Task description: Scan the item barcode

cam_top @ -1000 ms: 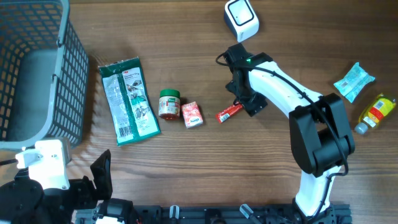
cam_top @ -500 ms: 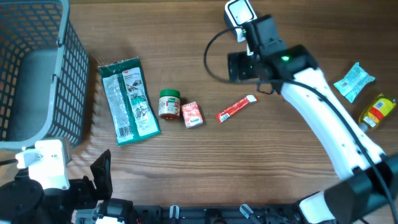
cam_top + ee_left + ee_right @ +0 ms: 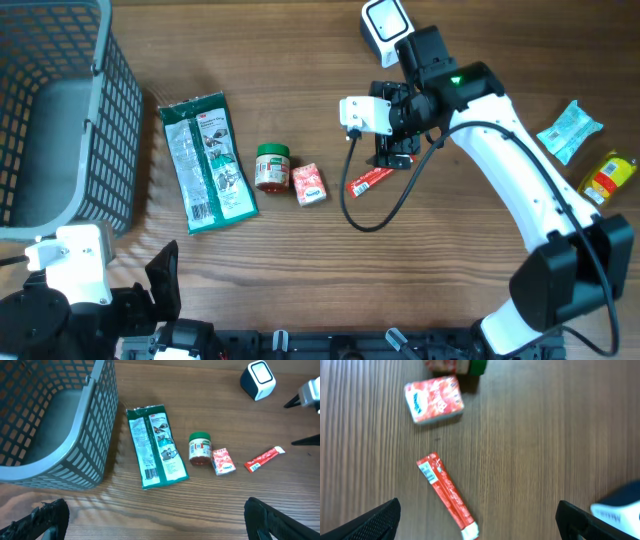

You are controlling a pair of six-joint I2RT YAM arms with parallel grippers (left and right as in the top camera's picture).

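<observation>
Hovering arm (image 3: pixel 510 165): right, angled down over red sachet (image 3: pixel 369 181)
Right fingers (image 3: pixel 377 520): wide, empty
Left fingers (image 3: pixel 40 520): wide, empty
Nearby: scanner (image 3: pixel 387 28), small carton (image 3: pixel 309 185), jar (image 3: pixel 272 167)

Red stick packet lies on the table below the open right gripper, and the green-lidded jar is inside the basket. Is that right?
No. The green-lidded jar is outside the basket: it sits on the table between the green pouch and the small red box, as the overhead view shows. The red stick packet does lie on the table below the open right gripper.
</observation>
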